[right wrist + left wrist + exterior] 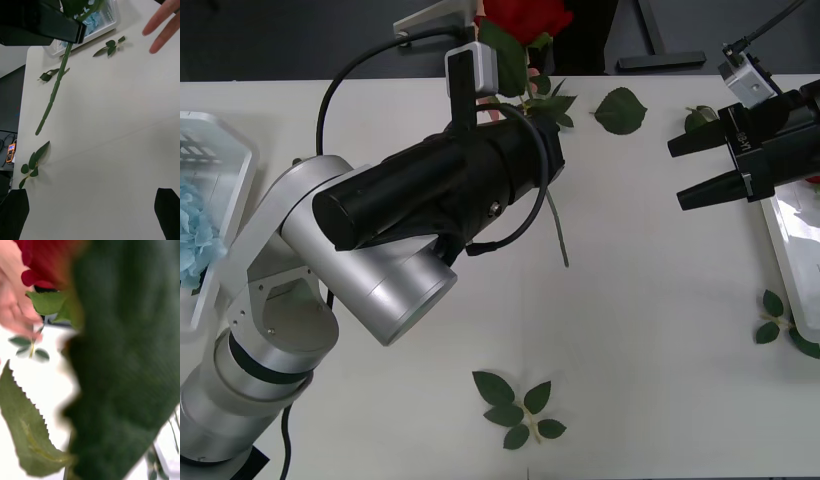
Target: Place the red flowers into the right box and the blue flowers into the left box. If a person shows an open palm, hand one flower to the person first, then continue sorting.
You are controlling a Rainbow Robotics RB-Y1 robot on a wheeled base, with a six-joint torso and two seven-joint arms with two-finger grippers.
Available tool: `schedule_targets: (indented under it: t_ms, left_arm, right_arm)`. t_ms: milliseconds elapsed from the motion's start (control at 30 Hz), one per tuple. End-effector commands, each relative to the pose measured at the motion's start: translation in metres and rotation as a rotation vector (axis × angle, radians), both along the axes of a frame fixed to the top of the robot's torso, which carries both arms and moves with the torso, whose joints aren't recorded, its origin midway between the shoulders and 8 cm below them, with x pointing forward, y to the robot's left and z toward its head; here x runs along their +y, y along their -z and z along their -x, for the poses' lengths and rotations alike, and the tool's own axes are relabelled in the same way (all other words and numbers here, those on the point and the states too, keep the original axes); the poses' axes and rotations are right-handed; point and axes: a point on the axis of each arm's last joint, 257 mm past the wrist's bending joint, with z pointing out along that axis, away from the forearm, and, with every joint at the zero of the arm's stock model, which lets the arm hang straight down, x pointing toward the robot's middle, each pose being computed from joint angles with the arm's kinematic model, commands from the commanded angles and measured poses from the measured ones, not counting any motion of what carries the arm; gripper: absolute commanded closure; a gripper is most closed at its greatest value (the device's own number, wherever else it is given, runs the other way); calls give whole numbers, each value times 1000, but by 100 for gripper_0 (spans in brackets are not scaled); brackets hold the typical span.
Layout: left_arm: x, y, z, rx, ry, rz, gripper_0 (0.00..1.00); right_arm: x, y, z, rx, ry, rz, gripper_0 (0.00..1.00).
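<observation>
Front view: left gripper, reaching toward 12 o'clock at the table's far edge, is clamped on a red flower; bloom up and away at 12, stem trailing back toward 6, long axis nearly straight along that line. Blue flowers lie in the left box at 9 o'clock. Right gripper, at 3 o'clock beside the right box, points toward 9, fingers spread, holding nothing. Right wrist view: stem hangs slantwise off the table; the person's fingers extended nearby. Left wrist view: red bloom just beside the person's hand.
</observation>
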Motion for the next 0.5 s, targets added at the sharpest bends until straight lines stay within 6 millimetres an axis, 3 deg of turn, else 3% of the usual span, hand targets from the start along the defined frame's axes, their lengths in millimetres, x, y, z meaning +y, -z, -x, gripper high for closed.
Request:
schedule_targets:
  t_ms: [33,233,500]
  left_arm:
    - [-33,-71,14,-103,19,159,100]
    - [-47,-93,22,-130,-13,256,100]
    - [-55,-105,30,-127,-45,359,100]
  right_arm:
    - [-19,-5,7,9,-9,-1,3]
    - [-9,-6,15,99,30,-73,2]
    - [-9,-4,12,95,47,-78,3]
